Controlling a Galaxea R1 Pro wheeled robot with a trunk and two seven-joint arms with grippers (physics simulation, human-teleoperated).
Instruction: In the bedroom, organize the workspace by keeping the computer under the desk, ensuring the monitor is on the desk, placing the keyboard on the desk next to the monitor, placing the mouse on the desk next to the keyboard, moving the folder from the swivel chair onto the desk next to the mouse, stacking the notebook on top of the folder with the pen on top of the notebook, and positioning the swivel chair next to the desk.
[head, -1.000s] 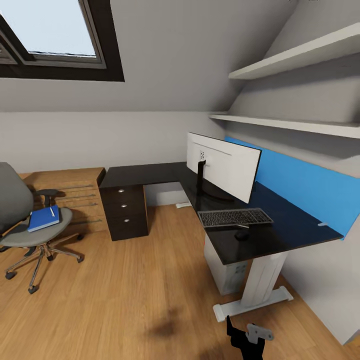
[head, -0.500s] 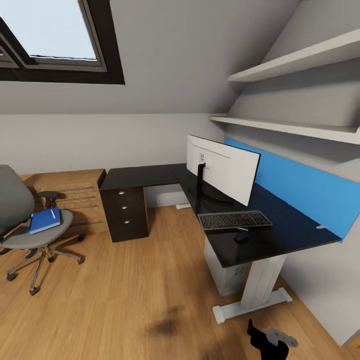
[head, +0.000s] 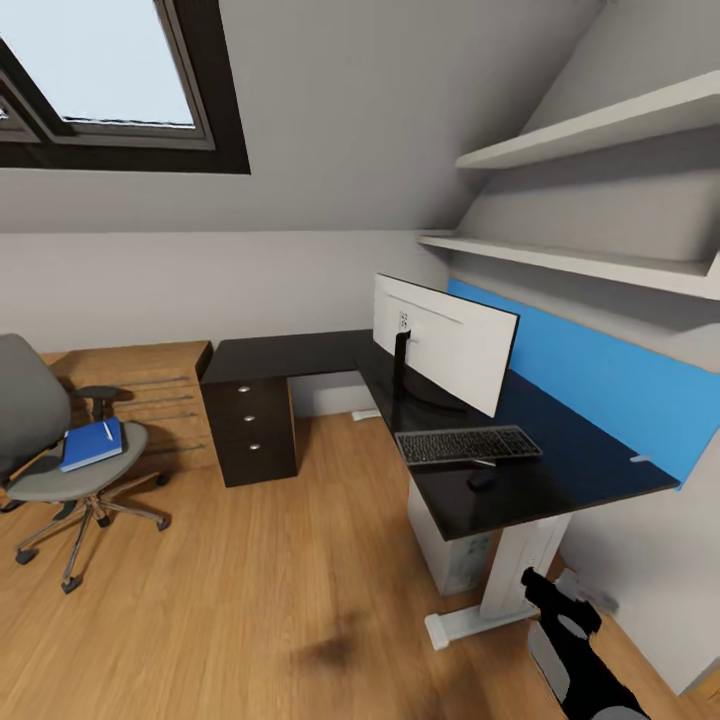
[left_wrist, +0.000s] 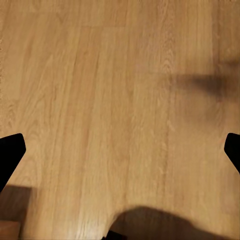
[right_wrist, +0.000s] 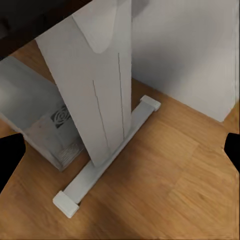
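Right black gripper (right_wrist: 120, 150): fingers spread wide, empty, facing white desk leg (right_wrist: 97, 95); left gripper (left_wrist: 120, 155) same, over floor. Done: monitor (head: 445, 340), keyboard (head: 468, 444), mouse (head: 482, 480) on black desk (head: 560, 470); computer (head: 452, 545) underneath. Left: 3 items, blue folder stack (head: 90, 443) on grey swivel chair (head: 75, 470), well apart from desk.

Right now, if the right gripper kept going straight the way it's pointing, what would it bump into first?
Probably the white desk leg, which stands straight ahead of the open right gripper. The grey computer tower sits beside and behind that leg, under the black desk. Depth is hard to judge.
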